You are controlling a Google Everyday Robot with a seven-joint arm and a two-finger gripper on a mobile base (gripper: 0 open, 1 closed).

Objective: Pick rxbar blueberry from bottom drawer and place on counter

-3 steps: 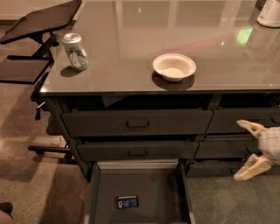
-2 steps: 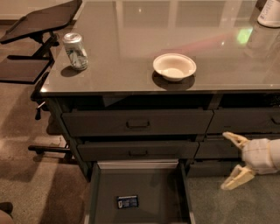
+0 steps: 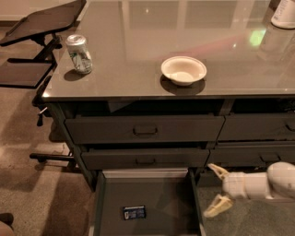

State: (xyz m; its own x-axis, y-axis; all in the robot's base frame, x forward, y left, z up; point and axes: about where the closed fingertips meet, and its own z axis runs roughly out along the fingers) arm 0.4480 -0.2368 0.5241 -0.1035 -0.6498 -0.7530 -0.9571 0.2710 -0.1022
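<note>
The rxbar blueberry (image 3: 134, 212), a small dark blue bar with white print, lies flat on the floor of the pulled-out bottom drawer (image 3: 146, 174), towards its front left. My gripper (image 3: 215, 191) comes in from the lower right, just outside the drawer's right rim, with its two pale fingers spread open and empty. It is well to the right of the bar and not touching it. The counter (image 3: 138, 55) is the glossy grey-brown top above the drawers.
A silver-green soda can (image 3: 79, 54) stands at the counter's left edge. A white bowl (image 3: 183, 70) sits mid-counter. A white container (image 3: 284, 14) is at the far right corner. A black angled stand (image 3: 41, 23) is to the left. Two shut handled drawers (image 3: 145, 130) are above the open one.
My gripper has moved left from the right edge towards the open drawer's right rim and much lower. The bar, can and bowl have not moved.
</note>
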